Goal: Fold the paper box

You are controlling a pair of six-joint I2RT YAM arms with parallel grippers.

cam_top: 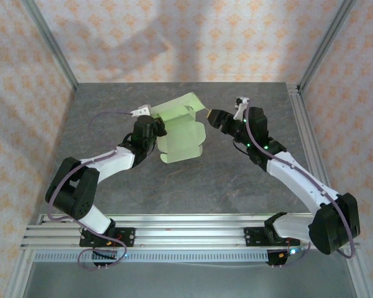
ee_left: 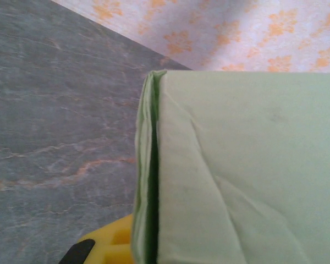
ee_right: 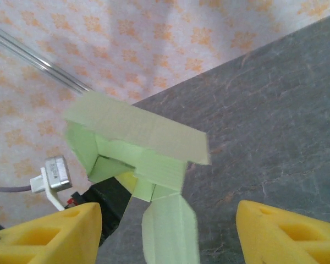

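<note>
Box (cam_top: 181,131) sits just above the middle of the top view, partly folded: pale green card, one panel raised toward the upper right, a scalloped flap reaching toward the lower part of the frame; beneath it is the table (cam_top: 174,186), a dark grey veined slab; whether the lower edge of the box touches the slab cannot be told. Left gripper (cam_top: 154,133) meets the left side of the box in that view and is clenched on the card; in the left wrist view the box (ee_left: 247,165) takes up the right half of the frame, creased, its doubled edge running up from the bottom centre; one yellow finger (ee_left: 107,247) lies just beside that edge at the lower left; the table covers the left half, the wall (ee_left: 253,33), pale with orange motifs, the upper right. Right gripper (cam_top: 212,115) stands just beside the upper right corner of the box in the top view; contact cannot be told there. In the right wrist view its jaws are released, the two yellow fingers (ee_right: 49,234) wide apart at the lower left and lower right corners; the box (ee_right: 137,135) is beyond them, left of centre, apart from both; its top panel tilts from upper left down to the middle; a narrow flap hangs to the bottom centre. The left gripper (ee_right: 124,184) shows black behind the box at the lower left, a yellow pad against the card; a white plug (ee_right: 55,175) on a grey cable sits at the left edge.
</note>
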